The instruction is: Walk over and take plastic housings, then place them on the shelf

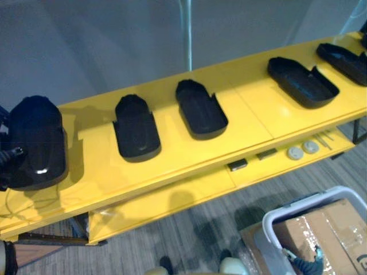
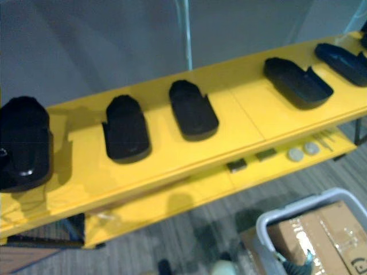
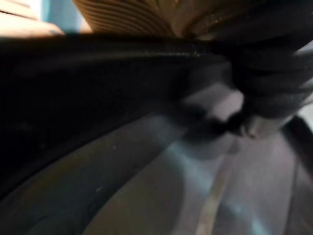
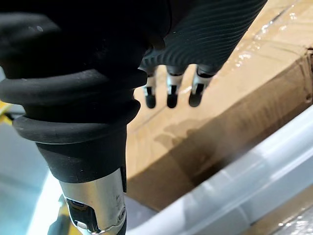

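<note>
Yellow shelf (image 1: 252, 123) ran across head cam view w/ four black plastic housings (image 1: 136, 127) lying open side up along it. Glossy fifth housing (image 1: 35, 143) was held in the air over far left end by left hand (image 1: 10, 157). L wrist view: that housing's dark wall up close. R wrist view: right hand (image 4: 205, 34) hung over cardboard box (image 4: 234, 112) in grey bin (image 4: 254, 181), fingers (image 4: 169, 95) straight, holding nothing.
</note>
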Robot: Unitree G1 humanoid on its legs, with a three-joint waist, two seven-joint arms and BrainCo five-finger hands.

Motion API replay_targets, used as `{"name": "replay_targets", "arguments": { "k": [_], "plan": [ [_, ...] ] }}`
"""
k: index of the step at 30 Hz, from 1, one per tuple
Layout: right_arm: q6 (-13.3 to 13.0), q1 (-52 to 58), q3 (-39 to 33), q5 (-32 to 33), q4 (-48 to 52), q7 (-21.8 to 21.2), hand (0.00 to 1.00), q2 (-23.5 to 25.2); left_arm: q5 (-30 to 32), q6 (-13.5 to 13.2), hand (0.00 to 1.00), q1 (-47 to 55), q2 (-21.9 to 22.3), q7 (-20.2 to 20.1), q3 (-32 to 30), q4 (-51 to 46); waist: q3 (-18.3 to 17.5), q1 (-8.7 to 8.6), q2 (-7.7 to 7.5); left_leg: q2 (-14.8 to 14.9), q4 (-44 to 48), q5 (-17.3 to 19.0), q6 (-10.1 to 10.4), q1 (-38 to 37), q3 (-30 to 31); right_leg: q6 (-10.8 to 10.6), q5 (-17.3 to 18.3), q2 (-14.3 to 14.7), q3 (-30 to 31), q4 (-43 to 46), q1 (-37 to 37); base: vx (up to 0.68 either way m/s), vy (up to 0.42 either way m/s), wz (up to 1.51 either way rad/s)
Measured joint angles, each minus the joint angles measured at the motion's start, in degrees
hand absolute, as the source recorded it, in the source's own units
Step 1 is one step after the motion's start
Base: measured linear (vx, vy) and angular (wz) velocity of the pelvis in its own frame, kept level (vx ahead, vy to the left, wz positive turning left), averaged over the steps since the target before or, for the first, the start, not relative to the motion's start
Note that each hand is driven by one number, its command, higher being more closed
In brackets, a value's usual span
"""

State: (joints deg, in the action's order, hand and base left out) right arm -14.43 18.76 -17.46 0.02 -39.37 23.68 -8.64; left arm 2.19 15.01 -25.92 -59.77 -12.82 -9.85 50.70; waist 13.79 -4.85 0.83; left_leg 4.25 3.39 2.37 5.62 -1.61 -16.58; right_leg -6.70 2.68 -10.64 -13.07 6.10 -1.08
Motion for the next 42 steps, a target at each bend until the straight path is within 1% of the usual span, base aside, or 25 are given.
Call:
{"name": "replay_targets", "arguments": {
  "k": [2, 3, 4, 5, 6, 8, 9, 11, 12, 13, 14, 15, 17, 18, 20, 23, 26, 28, 29, 33, 35, 36, 38, 40, 42],
  "plan": [
    [-0.3, 0.1, -0.7, 0.3, 0.0, -0.2, 0.0, -0.1, -0.1, -0.5, 1.0, 0.0, 2.2, 3.1, 0.0, 0.0, 0.9, 0.07, 0.31, 0.8, 4.6, 2.7, -0.5, 2.2, -0.1, 0.0, -0.1, 0.2, 0.1, 0.1, 0.1, 0.0, 0.0, 0.0],
    [-0.4, 0.0, -1.0, 0.3, 0.1, -0.3, 0.0, -0.2, -0.2, -1.1, 1.0, 0.1, 2.9, 3.9, 0.0, 0.0, 1.1, 0.14, 0.65, 1.1, 5.6, 3.9, -1.0, 2.9, -0.1, 0.0, -0.1, 0.4, 0.1, 0.1, 0.0, -0.05, 0.034, 0.02],
    [-0.4, 0.0, -1.0, 0.4, 0.1, -0.4, 0.0, -0.3, -0.3, -2.5, 1.0, 0.1, 4.0, 5.3, 0.0, -0.1, 1.8, 0.14, 0.72, 1.6, 7.7, 5.2, -1.3, 4.0, -0.2, -0.1, -0.1, 0.6, 0.2, 0.1, 0.1, -0.05, 0.048, 0.01],
    [-0.5, 0.0, -1.0, 0.4, 0.1, -0.9, 0.0, -0.3, -0.4, -2.9, 1.0, 0.1, 4.6, 6.0, 0.0, -0.7, 2.4, 0.09, 0.67, 1.7, 9.2, 6.1, -1.5, 4.9, 0.0, -0.1, -0.1, 0.7, 0.3, 0.2, 0.2, -0.07, 0.055, 0.01],
    [-0.5, 0.0, -1.0, 0.3, 0.1, -1.2, 0.0, -0.3, -0.7, -3.0, 1.0, 0.1, 4.8, 6.5, 0.0, -1.0, 2.9, 0.07, 0.64, 1.8, 9.8, 6.4, -1.6, 5.3, 0.1, -0.1, -0.1, 0.8, 0.3, 0.2, 0.2, -0.06, 0.044, 0.03],
    [-0.8, 0.0, -1.0, -0.4, 0.2, -2.6, 0.0, -0.4, -1.4, -3.7, 1.0, 0.2, 5.5, 8.9, 0.0, -3.1, 4.1, 0.16, 0.64, 1.7, 12.0, 7.1, -2.0, 7.5, 0.6, -0.2, -0.2, 0.8, 0.3, 0.5, 1.3, -0.05, 0.045, 0.11],
    [-1.5, 0.0, -0.8, -1.7, 0.3, -3.6, 0.0, -0.4, -1.7, -4.1, 1.0, 0.0, 5.6, 10.0, 0.0, -5.0, 5.2, 0.39, 0.65, 1.4, 12.4, 7.2, -2.2, 7.8, 0.9, -0.2, -0.1, 0.7, 0.3, 0.7, 1.3, -0.03, 0.053, 0.14],
    [-2.4, 0.1, -0.1, -4.0, 0.5, -4.9, 0.0, -0.6, -1.9, -4.4, 1.0, -0.4, 5.8, 10.8, 0.1, -6.5, 6.0, 0.68, 0.75, 1.3, 12.9, 7.2, -2.2, 8.3, 1.5, -0.1, -0.1, 0.6, 0.2, 0.8, 1.4, -0.03, 0.028, 0.22],
    [-3.4, 0.0, 3.4, -6.7, 1.2, -6.9, 0.0, -1.3, -1.9, -4.6, 1.0, -2.4, 5.8, 12.0, 1.9, -8.2, 6.4, 1.02, 0.91, 1.2, 13.1, 7.1, -2.3, 9.9, 2.9, 0.4, 0.3, 0.6, -0.7, 1.5, 2.3, -0.03, -0.002, 0.38],
    [-3.6, -0.1, 4.9, -7.5, 1.9, -7.7, 0.0, -1.5, -1.9, -4.6, 1.0, -3.2, 5.8, 12.2, 2.5, -8.8, 6.8, 1.05, 0.91, 1.0, 13.1, 6.9, -2.4, 10.2, 3.6, 0.6, 0.4, 0.6, -1.2, 1.7, 2.2, -0.02, -0.011, 0.45],
    [-4.1, -0.2, 6.5, -7.8, 2.6, -8.3, 0.0, -1.8, -1.9, -4.7, 1.0, -4.0, 5.8, 12.5, 3.2, -9.4, 7.2, 1.06, 0.9, 1.0, 13.2, 6.7, -2.5, 10.6, 4.1, 0.9, 0.7, 0.6, -1.3, 2.0, 2.3, -0.01, -0.018, 0.46],
    [-5.3, -1.1, 10.0, -7.8, 3.1, -9.1, 0.0, -2.1, -1.9, -4.7, 1.0, -5.3, 5.8, 12.6, 4.5, -10.4, 7.8, 1.12, 0.75, 0.7, 13.0, 6.3, -2.5, 11.0, 5.4, 1.6, 1.4, 0.6, -1.4, 2.8, 2.4, -0.01, -0.017, 0.47],
    [-5.8, -2.7, 13.0, -8.2, 3.1, -9.9, 0.0, -2.3, -1.9, -5.0, 1.0, -5.9, 5.9, 12.7, 5.0, -11.1, 8.2, 1.15, 0.65, 0.5, 13.0, 6.0, -2.4, 11.6, 6.8, 1.6, 2.3, 0.5, -2.2, 3.9, 2.6, 0.01, -0.03, 0.44],
    [-6.7, -4.1, 15.8, -9.5, 3.1, -10.3, 0.0, -2.8, -1.9, -5.6, 1.0, -6.5, 6.0, 12.8, 5.8, -11.3, 8.5, 1.63, 0.71, 0.0, 12.4, 5.1, -2.3, 11.8, 7.6, 1.9, 3.1, 0.2, -3.1, 5.0, 3.3, 0.03, -0.057, 0.45],
    [-7.1, -5.7, 19.5, -10.0, 3.4, -11.3, 0.0, -3.4, -1.8, -6.7, 1.0, -7.0, 6.7, 13.1, 6.6, -11.3, 9.0, 2.38, 0.77, -0.4, 10.3, 3.5, -2.2, 11.7, 8.8, 2.3, 3.6, -0.1, -4.3, 5.7, 3.5, 0.02, -0.055, 0.45],
    [-7.4, -7.0, 22.2, -9.9, 5.1, -11.8, 0.0, -4.4, -1.8, -7.1, 1.0, -7.7, 7.0, 13.9, 7.4, -11.3, 9.2, 2.62, 0.95, -0.9, 7.8, 1.5, -1.8, 11.7, 10.5, 3.1, 4.1, -0.2, -5.3, 6.5, 3.8, 0.02, -0.06, 0.41],
    [-8.5, -9.1, 25.1, -10.0, 5.3, -12.9, 0.0, -6.2, -1.1, -7.2, 1.0, -8.6, 7.0, 14.0, 8.8, -11.3, 9.6, 2.96, 1.13, -0.9, 5.9, -0.2, -1.6, 11.6, 11.4, 4.0, 4.9, -0.2, -5.9, 8.3, 4.4, 0.0, -0.047, 0.29],
    [-9.5, -9.1, 26.7, -10.2, 6.1, -13.8, 0.0, -6.8, -0.9, -7.2, 1.0, -9.4, 7.0, 14.0, 8.9, -11.3, 9.6, 3.46, 1.16, -1.0, 5.1, -0.7, -1.5, 11.6, 11.4, 3.6, 5.5, -0.4, -5.9, 9.5, 5.2, -0.01, -0.052, 0.07],
    [-9.5, -9.1, 27.9, -10.3, 6.8, -14.1, 0.0, -7.2, -0.4, -7.2, 1.0, -10.1, 7.0, 13.8, 9.3, -11.3, 9.6, 3.52, 1.15, -1.0, 4.5, -1.4, -1.5, 11.5, 11.4, 3.6, 5.5, -0.4, -5.9, 9.5, 5.4, -0.02, -0.046, 0.06],
    [-9.4, -9.2, 30.7, -10.3, 7.5, -15.3, 0.0, -7.3, 0.7, -7.8, 1.0, -11.3, 7.0, 12.7, 11.3, -11.2, 9.7, 3.49, 1.27, -0.9, 3.5, -2.3, -1.3, 11.3, 11.3, 3.6, 5.8, -0.4, -5.9, 10.3, 6.0, -0.03, -0.036, 0.0],
    [-9.2, -9.2, 31.4, -10.2, 7.5, -16.1, 0.0, -7.4, 1.0, -8.0, 1.0, -11.5, 7.0, 11.9, 11.6, -11.2, 9.8, 2.76, 1.4, -0.9, 2.0, -3.3, -1.4, 11.0, 11.3, 3.7, 5.8, -0.4, -5.9, 10.3, 6.3, -0.05, -0.017, 0.0],
    [-9.0, -9.2, 31.7, -10.2, 7.5, -16.2, 0.0, -7.5, 1.2, -8.0, 1.0, -11.9, 7.0, 11.9, 12.2, -11.1, 9.8, 2.7, 1.47, -0.9, 1.8, -3.4, -1.4, 10.9, 11.2, 3.7, 5.8, -0.4, -5.9, 10.4, 6.4, -0.06, -0.013, -0.03],
    [-8.4, -9.2, 32.0, -10.2, 7.6, -16.3, 0.0, -7.5, 1.6, -8.0, 1.0, -13.0, 7.0, 11.7, 13.2, -11.0, 9.9, 2.66, 1.56, -1.0, 0.6, -4.4, -1.4, 10.8, 11.0, 3.6, 6.0, -0.5, -5.7, 10.8, 7.1, -0.07, -0.015, -0.03],
    [-7.7, -9.2, 31.8, -10.2, 8.2, -16.2, 0.0, -7.6, 2.8, -8.0, 1.0, -14.4, 7.0, 11.5, 13.4, -11.0, 10.7, 2.41, 1.29, -1.2, -0.4, -5.2, -1.4, 10.5, 10.8, 2.7, 6.7, -1.0, -5.7, 11.6, 7.5, -0.08, -0.018, 0.0],
    [-7.0, -9.2, 31.6, -10.2, 8.4, -16.1, 0.0, -8.2, 2.9, -8.0, 1.0, -14.9, 7.0, 11.4, 13.4, -11.0, 10.8, 2.24, 1.26, -1.2, -2.0, -6.4, -1.5, 10.4, 10.5, 2.7, 6.9, -1.2, -5.5, 12.7, 8.7, -0.07, -0.007, -0.01]
  ]
}}
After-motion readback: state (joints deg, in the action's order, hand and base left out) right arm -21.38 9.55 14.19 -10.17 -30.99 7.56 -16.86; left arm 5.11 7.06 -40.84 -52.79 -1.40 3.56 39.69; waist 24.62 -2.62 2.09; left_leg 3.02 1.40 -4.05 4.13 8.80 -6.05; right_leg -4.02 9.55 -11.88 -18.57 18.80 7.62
